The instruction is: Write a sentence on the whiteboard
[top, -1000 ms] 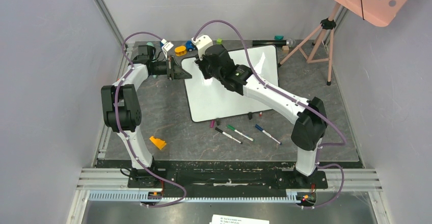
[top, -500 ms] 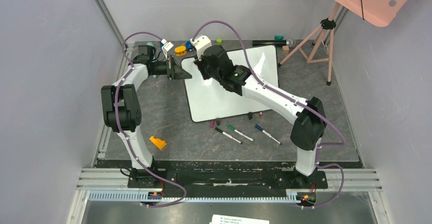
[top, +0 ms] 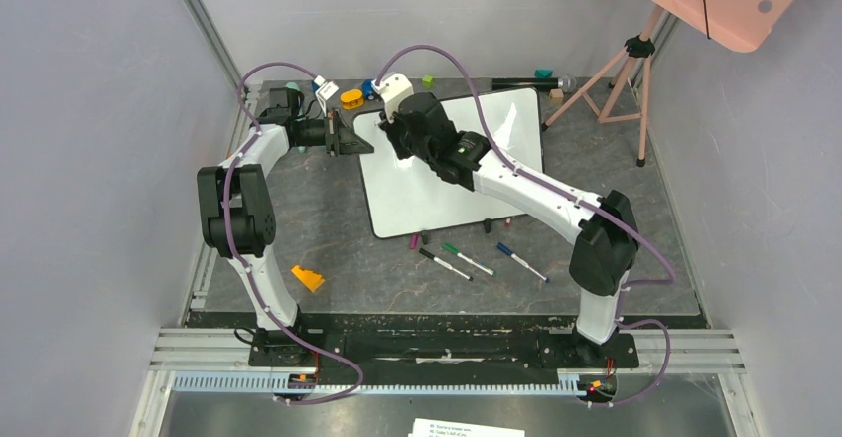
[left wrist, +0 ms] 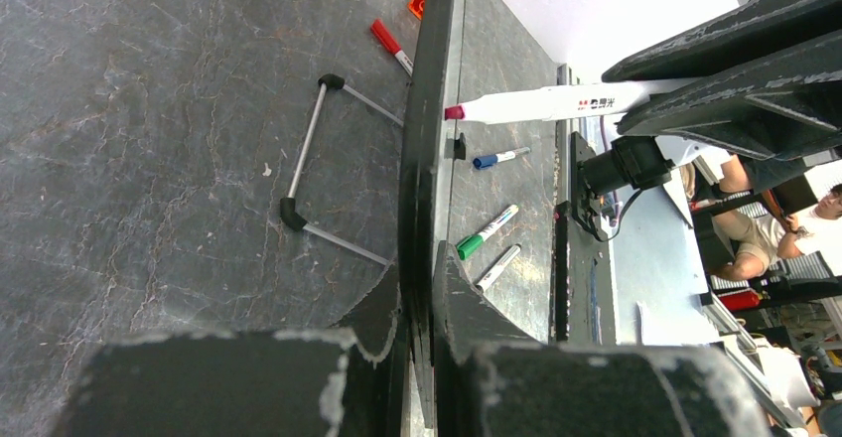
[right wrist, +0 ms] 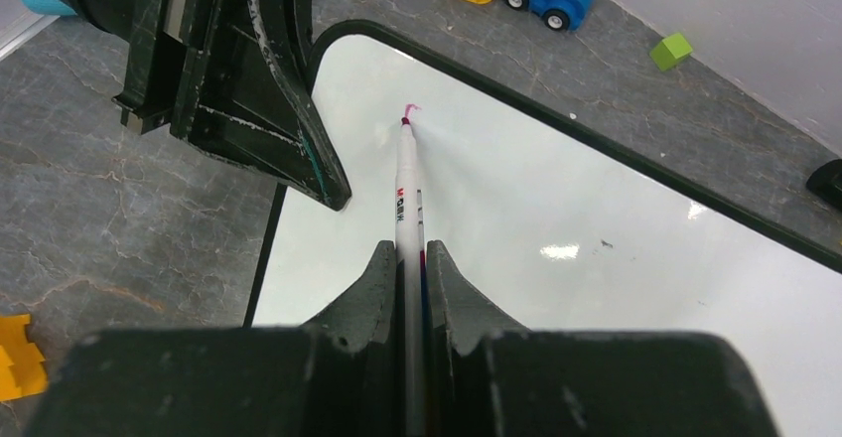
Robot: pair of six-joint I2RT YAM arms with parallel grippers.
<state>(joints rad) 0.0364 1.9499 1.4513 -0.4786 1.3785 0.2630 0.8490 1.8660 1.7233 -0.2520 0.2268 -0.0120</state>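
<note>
The whiteboard (top: 437, 194) stands tilted on the table. My left gripper (top: 343, 141) is shut on its left frame edge, which shows edge-on in the left wrist view (left wrist: 425, 139) between the jaws (left wrist: 421, 288). My right gripper (top: 400, 131) is shut on a white marker (right wrist: 406, 194) with a pink tip. The tip touches the board (right wrist: 596, 179) near its upper left corner. Of the sentence, only a short pink stroke (right wrist: 410, 109) shows at the tip. The marker also shows in the left wrist view (left wrist: 541, 104).
Loose black (top: 444, 263), green (top: 467, 258) and blue (top: 521, 261) markers lie in front of the board, with an orange wedge (top: 308, 278) at the front left. Small toys (top: 351, 98) sit behind the board. A wooden tripod (top: 626, 70) stands at the back right.
My right gripper has shifted slightly down with the marker on the board. The left gripper and the board have not moved.
</note>
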